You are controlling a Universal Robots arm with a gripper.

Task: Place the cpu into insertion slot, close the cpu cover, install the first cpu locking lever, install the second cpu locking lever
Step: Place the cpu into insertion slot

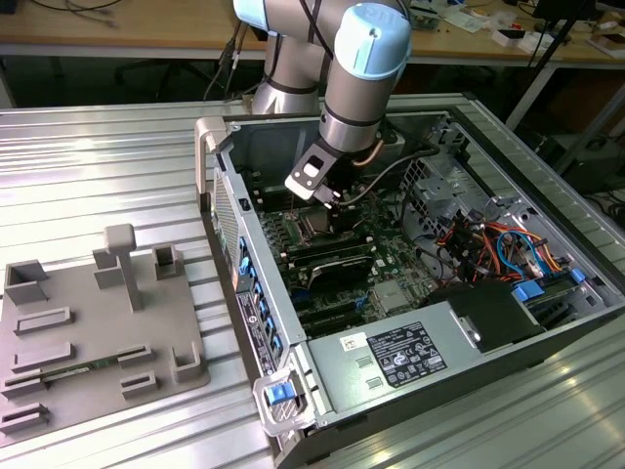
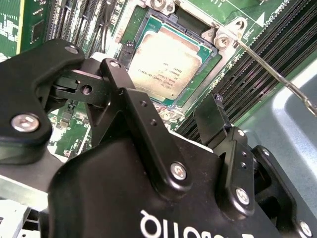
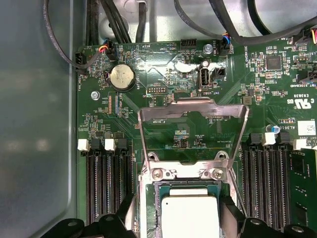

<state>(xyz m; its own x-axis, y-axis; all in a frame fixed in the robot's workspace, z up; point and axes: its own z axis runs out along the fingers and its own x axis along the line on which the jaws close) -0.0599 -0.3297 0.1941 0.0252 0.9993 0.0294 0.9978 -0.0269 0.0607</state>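
Remote inspection, one moment.

1. Claw [image 2: 163,87]: open. Its black fingers [image 2: 213,116] stand well apart with nothing between them. It hangs just above the socket area and touches no part that I can see.

2. The cpu [image 2: 166,62]: seated in the insertion slot [image 2: 140,34] directly below the claw. It lies flat with its dull metal top facing up toward the cameras. The chip is square, so it has no long axis to report. Its edges run parallel to the slot's frame, and I see no corner riding up.

3. The cpu cover [image 3: 193,106]: not closed. The thin silvery frame is swung up on its hinge at the slot's edge on the coin cell [image 3: 122,77] side. It leans away from the chip, and green board shows through its window.

4. Locking lever [image 2: 270,71]: a thin metal rod runs from a screw at the slot's corner out across the memory slots [image 3: 106,183]. I cannot tell whether it is latched.

5. Motherboard [image 3: 277,89]: memory slots flank the slot on both sides, with their long axes parallel to the slot's side edges.

6. Exterior view: the arm [image 1: 361,78] reaches down into the open computer case [image 1: 256,322], which lies on a ridged metal surface [image 1: 98,156]. A grey fixture plate [image 1: 88,332] sits beside the case, on the exterior view's left.
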